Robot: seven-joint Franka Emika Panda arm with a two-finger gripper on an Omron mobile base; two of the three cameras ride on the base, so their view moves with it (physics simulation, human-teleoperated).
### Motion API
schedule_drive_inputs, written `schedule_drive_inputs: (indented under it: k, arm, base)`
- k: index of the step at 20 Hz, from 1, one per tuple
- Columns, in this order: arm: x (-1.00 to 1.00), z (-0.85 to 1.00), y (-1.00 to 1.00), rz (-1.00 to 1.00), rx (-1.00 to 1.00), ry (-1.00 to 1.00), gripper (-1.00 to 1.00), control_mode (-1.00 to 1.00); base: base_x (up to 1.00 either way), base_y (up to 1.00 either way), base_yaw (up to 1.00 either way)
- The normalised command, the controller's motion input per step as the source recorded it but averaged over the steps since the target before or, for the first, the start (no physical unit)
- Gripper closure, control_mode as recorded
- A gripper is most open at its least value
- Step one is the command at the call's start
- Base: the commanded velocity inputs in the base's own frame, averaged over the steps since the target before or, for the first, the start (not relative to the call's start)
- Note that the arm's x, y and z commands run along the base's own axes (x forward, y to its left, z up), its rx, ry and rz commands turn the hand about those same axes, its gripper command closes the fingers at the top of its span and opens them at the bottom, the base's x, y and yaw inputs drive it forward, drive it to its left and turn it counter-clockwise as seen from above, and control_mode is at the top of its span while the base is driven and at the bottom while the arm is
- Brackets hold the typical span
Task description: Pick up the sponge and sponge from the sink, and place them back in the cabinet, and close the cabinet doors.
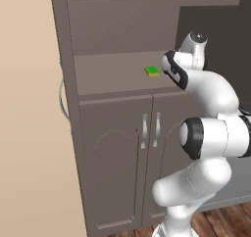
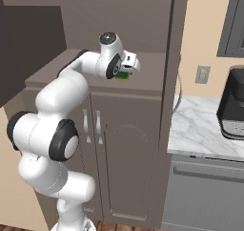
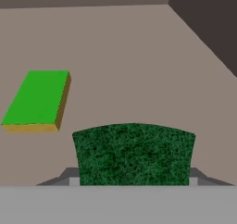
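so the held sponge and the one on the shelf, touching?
Apart. The hand view shows bare cabinet shelf between the dark green sponge held in the gripper and the bright green sponge lying off to one side.

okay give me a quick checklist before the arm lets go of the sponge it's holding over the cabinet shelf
1. Held sponge clamped in the gripper: ok.
2. Gripper over the open shelf of the cabinet: ok.
3. First sponge already lying flat on the shelf: ok.
4. Bare shelf beside the first sponge for the drop: ok.
5. Height of the held sponge above the shelf: cannot tell.
6. Lower arched doors shut and out of the way: ok.
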Motion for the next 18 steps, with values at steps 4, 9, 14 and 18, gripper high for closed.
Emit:
schedule_drive_inputs:
  k: [4, 9, 14, 18]
  arm:
    - [0.15, -0.16, 0.0, 0.0, 0.0, 0.0, 1.0, -1.0]
    - [0.2, -0.11, 0.0, 0.0, 0.0, 0.0, 1.0, -1.0]
    - [0.17, -0.14, 0.0, 0.0, 0.0, 0.0, 1.0, -1.0]
    - [0.18, -0.12, 0.0, 0.0, 0.0, 0.0, 1.0, -1.0]
  base:
    - [0.0, 0.0, 0.0]
    - [0.0, 0.0, 0.0]
    - [0.0, 0.0, 0.0]
    - [0.0, 0.0, 0.0]
